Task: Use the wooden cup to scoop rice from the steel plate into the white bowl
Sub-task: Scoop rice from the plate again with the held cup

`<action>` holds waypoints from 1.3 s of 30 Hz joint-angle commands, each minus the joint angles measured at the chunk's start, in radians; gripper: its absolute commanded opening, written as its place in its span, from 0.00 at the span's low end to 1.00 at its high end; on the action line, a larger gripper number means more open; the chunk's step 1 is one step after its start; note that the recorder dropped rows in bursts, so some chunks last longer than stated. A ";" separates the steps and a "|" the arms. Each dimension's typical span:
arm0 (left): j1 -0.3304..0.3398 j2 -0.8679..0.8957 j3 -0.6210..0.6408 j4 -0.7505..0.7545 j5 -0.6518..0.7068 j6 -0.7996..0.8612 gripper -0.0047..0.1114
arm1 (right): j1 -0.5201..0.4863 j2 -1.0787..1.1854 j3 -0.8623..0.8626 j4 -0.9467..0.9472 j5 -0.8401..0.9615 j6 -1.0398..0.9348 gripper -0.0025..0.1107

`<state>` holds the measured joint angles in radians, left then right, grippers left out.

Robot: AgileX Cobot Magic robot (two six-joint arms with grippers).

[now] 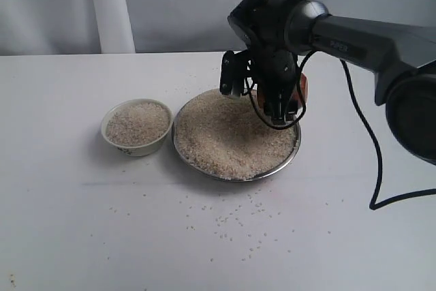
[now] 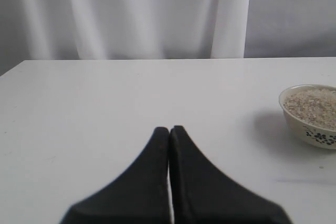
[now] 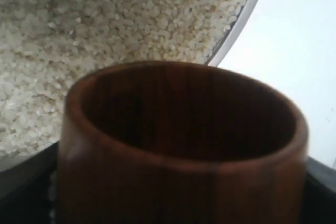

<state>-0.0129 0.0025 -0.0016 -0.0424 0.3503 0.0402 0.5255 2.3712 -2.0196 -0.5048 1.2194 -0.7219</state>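
The wooden cup [image 3: 181,145] sits clamped in the right jaws, probably light and slick; rice [image 3: 105,24] just ahead; left jaws closed.

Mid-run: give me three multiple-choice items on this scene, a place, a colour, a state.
1. Exterior view: where is the small white ceramic bowl, relative to the shiny round steel plate? A on it; B left; C right.
2. The barrel-shaped wooden cup is: A green; B white; C reddish-brown.
3. The left claw is: A shut, empty; B open; C holding a spoon.
Answers: B, it sits beside the plate's left rim; C, the right wrist view shows red-brown wood; A, its fingers touch, nothing between.
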 commanded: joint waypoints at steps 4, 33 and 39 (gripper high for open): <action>-0.003 -0.003 0.002 0.000 -0.006 -0.004 0.04 | -0.002 0.027 -0.001 -0.057 0.002 -0.034 0.02; -0.003 -0.003 0.002 0.000 -0.006 -0.004 0.04 | 0.060 0.168 -0.001 0.072 -0.139 -0.032 0.02; -0.003 -0.003 0.002 0.000 -0.006 -0.004 0.04 | 0.060 0.168 -0.001 0.131 -0.210 -0.032 0.02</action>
<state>-0.0129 0.0025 -0.0016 -0.0424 0.3503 0.0402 0.5877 2.4941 -2.0418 -0.4975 1.0698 -0.7624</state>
